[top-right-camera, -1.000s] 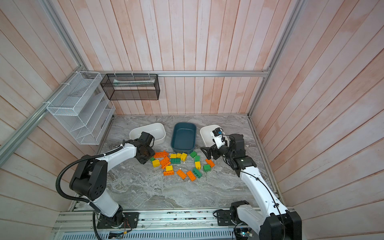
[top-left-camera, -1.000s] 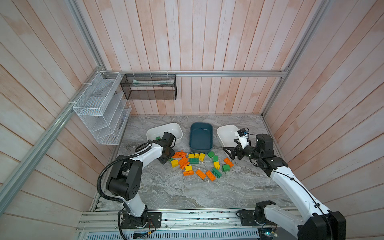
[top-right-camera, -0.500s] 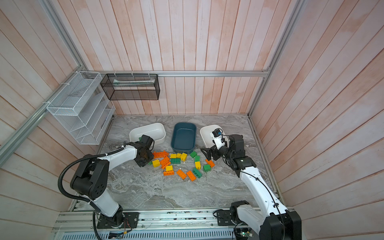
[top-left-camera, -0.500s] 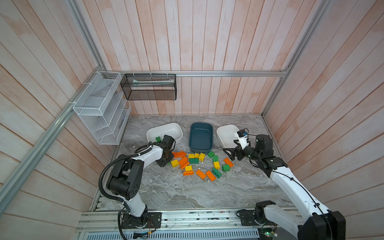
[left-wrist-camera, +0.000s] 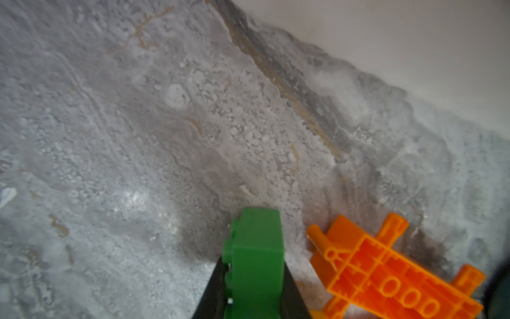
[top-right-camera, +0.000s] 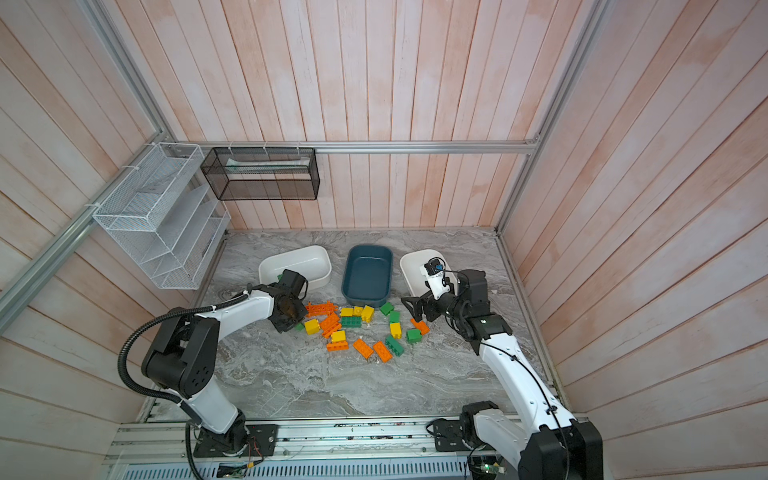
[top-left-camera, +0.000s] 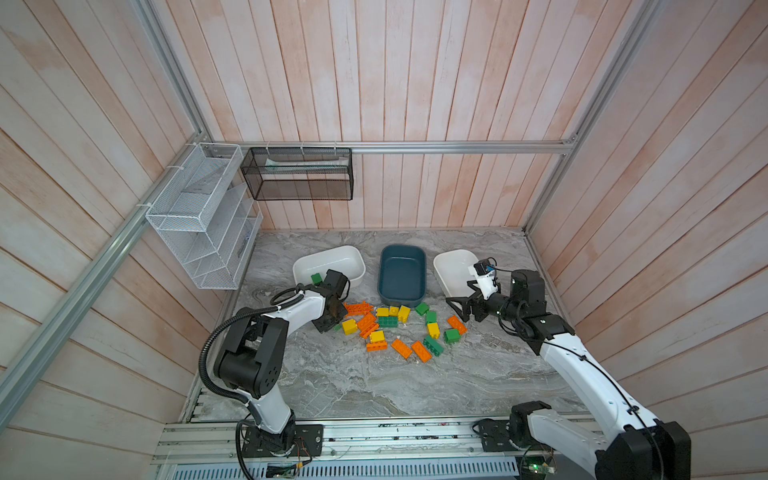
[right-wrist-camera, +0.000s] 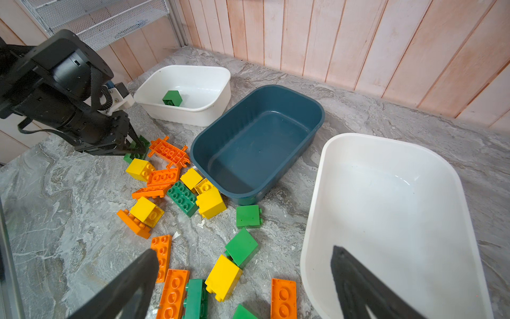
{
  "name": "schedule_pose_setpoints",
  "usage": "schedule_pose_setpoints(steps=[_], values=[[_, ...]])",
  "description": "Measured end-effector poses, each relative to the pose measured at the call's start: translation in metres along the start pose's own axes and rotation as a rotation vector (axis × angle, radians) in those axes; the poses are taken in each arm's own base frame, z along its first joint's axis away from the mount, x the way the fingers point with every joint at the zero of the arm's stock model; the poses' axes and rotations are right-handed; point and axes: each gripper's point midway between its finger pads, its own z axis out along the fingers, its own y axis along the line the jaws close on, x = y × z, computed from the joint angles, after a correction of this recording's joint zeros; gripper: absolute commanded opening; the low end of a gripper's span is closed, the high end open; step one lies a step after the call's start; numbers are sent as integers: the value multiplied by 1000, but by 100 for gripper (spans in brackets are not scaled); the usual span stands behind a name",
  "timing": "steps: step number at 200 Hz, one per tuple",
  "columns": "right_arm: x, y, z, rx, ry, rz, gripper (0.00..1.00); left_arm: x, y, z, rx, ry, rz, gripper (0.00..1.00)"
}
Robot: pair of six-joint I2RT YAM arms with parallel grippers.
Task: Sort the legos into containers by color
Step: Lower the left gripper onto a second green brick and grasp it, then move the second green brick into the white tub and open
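My left gripper [top-left-camera: 331, 323] is shut on a green lego [left-wrist-camera: 254, 256] at the left edge of the loose pile, low over the marble; the right wrist view shows it there too. An upturned orange lego [left-wrist-camera: 386, 273] lies right beside it. Orange, yellow and green legos [top-left-camera: 390, 328] are scattered in front of the containers. The left white tub [top-left-camera: 328, 251] holds one green lego [right-wrist-camera: 172, 98]. The teal tub [top-left-camera: 402, 274] and the right white tub [top-left-camera: 453, 266] hold nothing. My right gripper [right-wrist-camera: 244, 252] hangs open above the pile's right end, beside the right white tub.
A white wire rack [top-left-camera: 199, 216] hangs on the left wall and a black mesh basket [top-left-camera: 299, 174] on the back wall, both above the table. Wooden walls close in three sides. Bare marble [top-left-camera: 374, 386] lies in front of the pile.
My left gripper has moved down slightly at the pile's left edge and closed on a green lego. The right arm has stayed still and open.
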Motion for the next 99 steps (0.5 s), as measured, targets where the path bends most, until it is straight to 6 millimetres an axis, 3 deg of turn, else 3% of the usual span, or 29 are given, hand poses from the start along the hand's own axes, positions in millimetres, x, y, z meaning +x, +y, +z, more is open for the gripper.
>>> schedule_pose_setpoints(steps=[21, 42, 80, 99], values=[[0, 0, 0, 0, 0, 0, 98, -6, -5, -10, 5, -7, 28, 17], [0, 0, 0, 0, -1, 1, 98, -23, -20, -39, 51, -52, 66, 17], [-2, -2, 4, -4, -7, 8, 98, -74, -62, -107, 172, -202, 156, 17], [-1, -3, 8, -11, -4, 18, 98, -102, -77, -126, 201, -265, 197, 17]])
